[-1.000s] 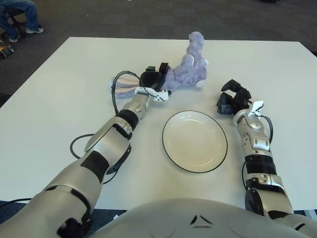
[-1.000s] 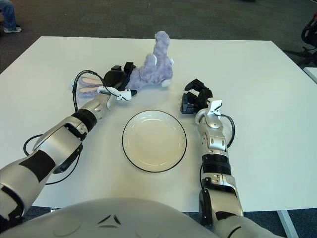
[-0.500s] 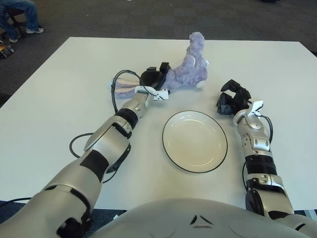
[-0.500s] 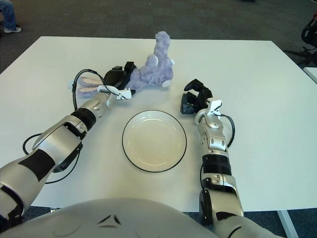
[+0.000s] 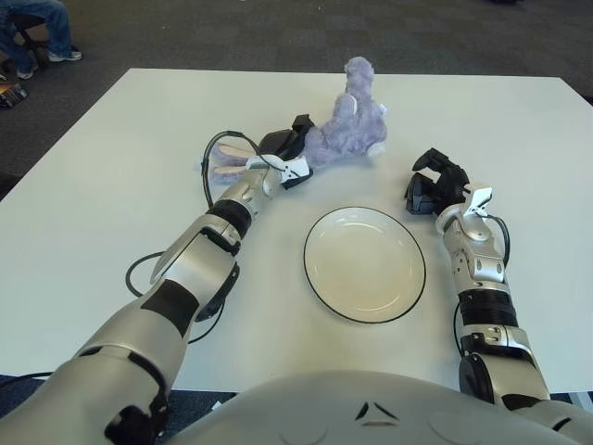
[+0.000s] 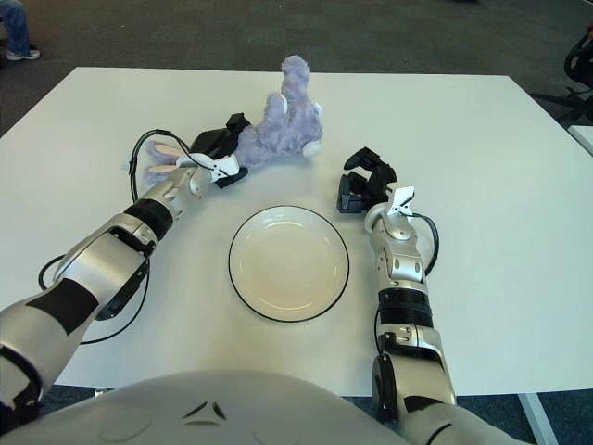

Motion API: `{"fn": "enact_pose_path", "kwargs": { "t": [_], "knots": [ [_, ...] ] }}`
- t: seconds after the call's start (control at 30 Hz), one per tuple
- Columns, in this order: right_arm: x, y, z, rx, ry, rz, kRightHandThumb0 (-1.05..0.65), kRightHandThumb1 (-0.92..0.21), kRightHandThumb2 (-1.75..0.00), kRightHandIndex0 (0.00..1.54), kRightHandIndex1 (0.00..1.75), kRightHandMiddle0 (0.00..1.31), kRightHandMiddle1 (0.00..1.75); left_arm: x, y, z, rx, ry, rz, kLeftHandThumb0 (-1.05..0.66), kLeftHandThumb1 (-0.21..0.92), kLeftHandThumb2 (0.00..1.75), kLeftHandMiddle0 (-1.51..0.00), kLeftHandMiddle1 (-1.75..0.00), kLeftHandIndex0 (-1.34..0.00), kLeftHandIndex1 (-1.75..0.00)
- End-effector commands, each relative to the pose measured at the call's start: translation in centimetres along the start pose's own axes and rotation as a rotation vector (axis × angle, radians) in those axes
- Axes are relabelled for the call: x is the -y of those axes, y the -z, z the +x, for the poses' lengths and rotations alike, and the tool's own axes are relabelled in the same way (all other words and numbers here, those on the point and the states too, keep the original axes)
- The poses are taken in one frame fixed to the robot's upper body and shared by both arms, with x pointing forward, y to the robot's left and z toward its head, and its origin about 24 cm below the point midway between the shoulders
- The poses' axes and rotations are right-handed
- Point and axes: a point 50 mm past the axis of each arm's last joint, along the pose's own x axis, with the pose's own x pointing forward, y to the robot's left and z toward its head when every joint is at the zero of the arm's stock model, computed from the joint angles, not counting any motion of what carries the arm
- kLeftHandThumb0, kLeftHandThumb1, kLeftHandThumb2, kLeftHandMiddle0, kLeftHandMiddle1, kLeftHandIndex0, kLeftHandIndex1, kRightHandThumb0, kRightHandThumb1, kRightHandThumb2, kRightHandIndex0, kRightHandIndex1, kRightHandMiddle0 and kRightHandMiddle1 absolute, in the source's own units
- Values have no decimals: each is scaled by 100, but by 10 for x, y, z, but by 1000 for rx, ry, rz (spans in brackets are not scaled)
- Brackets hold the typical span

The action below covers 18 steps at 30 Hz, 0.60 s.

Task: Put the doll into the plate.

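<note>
A fluffy purple doll point(image 5: 352, 130) with pink-and-white ears point(image 5: 225, 163) lies on the white table point(image 5: 111, 204) beyond the plate, one limb sticking up. My left hand point(image 5: 285, 148) is shut on the doll's middle, between the ears and the raised part. The white plate point(image 5: 365, 263) with a dark rim sits empty near the table's middle, in front of the doll. My right hand point(image 5: 432, 185) shows to the right of the plate, its fingers curled and holding nothing.
A black cable point(image 5: 146, 269) loops beside my left forearm. A seated person's legs point(image 5: 37, 28) show on the floor at the far left, off the table. The table's far edge lies close behind the doll.
My left hand has swung the doll a little to the left and away, with its raised limb turning more upright. The right hand and the plate have stayed put.
</note>
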Motion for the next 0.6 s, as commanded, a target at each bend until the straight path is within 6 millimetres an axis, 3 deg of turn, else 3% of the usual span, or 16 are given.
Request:
{"fn": "enact_pose_path", "kwargs": {
  "t": [0.0, 0.57],
  "knots": [
    [4, 5, -3, -31, 4, -11, -1, 4, -171, 89, 170, 66, 175, 41, 19, -21, -87, 207, -4, 0, 0, 162, -89, -157, -64, -175],
    [4, 5, -2, -37, -4, -14, -1, 5, -172, 89, 171, 67, 175, 36, 26, -19, -213, 219, -26, 0, -2, 163, -91, -153, -67, -175]
  ]
}}
